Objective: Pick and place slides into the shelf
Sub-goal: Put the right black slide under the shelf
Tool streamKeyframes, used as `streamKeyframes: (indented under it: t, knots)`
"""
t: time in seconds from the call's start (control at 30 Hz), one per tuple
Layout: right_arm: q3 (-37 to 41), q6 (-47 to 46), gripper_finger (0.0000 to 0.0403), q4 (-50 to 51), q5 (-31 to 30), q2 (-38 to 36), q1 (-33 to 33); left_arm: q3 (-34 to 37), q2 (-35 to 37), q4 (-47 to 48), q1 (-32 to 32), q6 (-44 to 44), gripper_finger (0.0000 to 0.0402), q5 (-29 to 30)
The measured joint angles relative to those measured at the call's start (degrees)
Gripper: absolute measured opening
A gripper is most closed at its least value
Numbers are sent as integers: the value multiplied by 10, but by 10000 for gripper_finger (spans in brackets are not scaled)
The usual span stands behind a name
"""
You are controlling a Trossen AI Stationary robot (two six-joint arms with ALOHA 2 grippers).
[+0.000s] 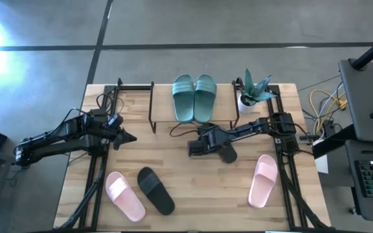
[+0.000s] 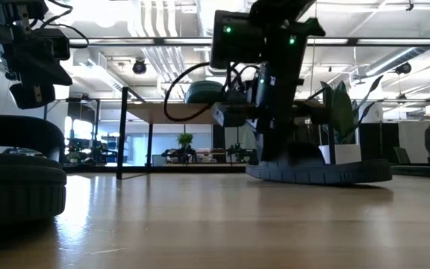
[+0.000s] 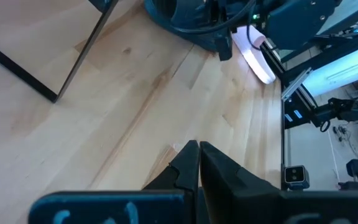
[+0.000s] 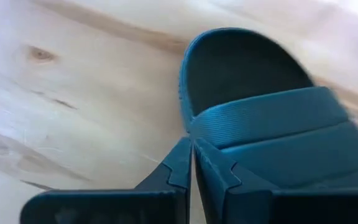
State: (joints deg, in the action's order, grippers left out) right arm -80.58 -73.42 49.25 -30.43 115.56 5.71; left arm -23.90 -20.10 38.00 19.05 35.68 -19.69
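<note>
While the right pincer (image 1: 196, 148) is hovering at mid-desk with its fingers pressed together and pinching nothing, a black slide (image 1: 226, 153) is lying on the desk (image 1: 173, 175) just beside it, toward the right arm's base. In the right wrist view the fingertips are sitting at the rim of this slide's (image 4: 272, 124) sole, next to the strap, not around it. The left pincer (image 1: 127, 138) is waiting above the desk's left side, its fingers also pressed together and gripping nothing.

The teal-green pair (image 1: 194, 96) is resting side by side on the shelf (image 1: 164, 115) at the far edge of the desk. The second black slide (image 1: 155, 189) and one pale pink slide (image 1: 124, 195) are lying near the front left; the other pale pink slide (image 1: 263, 180) is lying at front right.

Handling judgement: the slides are appearing light, soft and flexible, with ribbed rubber that should resist slipping. The wide strap is offering the best hold, one finger passing under the arch and one above it; gripping the sole edge is likely to let the slide sag and pivot. The fingers need spreading before any approach to the strap.
</note>
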Motion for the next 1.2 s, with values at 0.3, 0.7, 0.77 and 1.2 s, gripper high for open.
streamKeyframes:
  t: [0.3,0.7,0.77,1.2]
  knots:
    - [-12,-39,13,119,-12,-2,0,2,0,0,0,0,0,0]
    - [-38,59,13,110,-37,-50,8,6,0,0,0,0,0,5]
    - [-38,115,13,106,-1,-73,8,6,0,0,0,0,0,5]
    - [96,72,13,108,353,-171,19,6,0,-1,0,-3,0,5]
